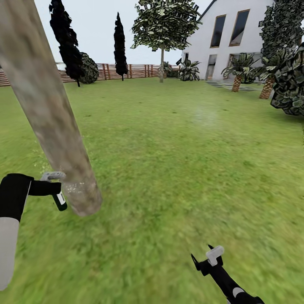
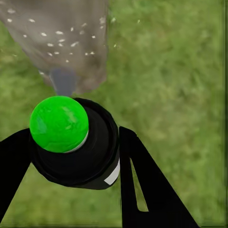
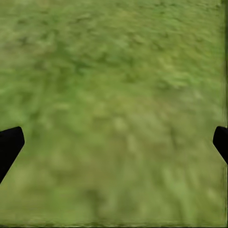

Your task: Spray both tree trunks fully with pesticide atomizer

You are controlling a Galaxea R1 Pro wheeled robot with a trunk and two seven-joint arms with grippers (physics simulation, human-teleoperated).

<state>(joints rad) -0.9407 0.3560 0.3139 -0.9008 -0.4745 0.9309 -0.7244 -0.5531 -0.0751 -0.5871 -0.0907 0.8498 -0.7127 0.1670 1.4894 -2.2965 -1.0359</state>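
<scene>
From the head camera I see my left gripper (image 1: 54, 185) at the near left, right up against the base of a tree trunk (image 1: 46, 109) that leans across the left of the picture. My left wrist camera shows the two black fingers (image 2: 142, 180) clamped on either side of the pesticide atomizer (image 2: 76, 145), a dark round body with a bright green ball on top. Just past the atomizer the pale mottled trunk (image 2: 61, 38) meets the grass, and it is dotted with small white flecks. The same flecks show on the foot of the trunk in the head view, beside the gripper.

My right gripper (image 1: 202, 261) sits low at the near right, well apart from the trunk, over bare lawn (image 1: 177, 160). On the right wrist camera I see only its black fingertips (image 3: 9, 145) at the two edges with grass between them, so the jaws stand wide apart and hold nothing.

Farther off, a second tree (image 1: 162, 29) with a pale thin-looking trunk and a grey-green crown stands at the far side of the lawn. Left of it are two black cone-shaped trees (image 1: 120, 40) in front of a brown slatted fence (image 1: 126, 71). A white house (image 1: 236, 38) rises at the far right, with short palms (image 1: 236, 71) and dark leafy shrubs (image 1: 289, 84) near it.
</scene>
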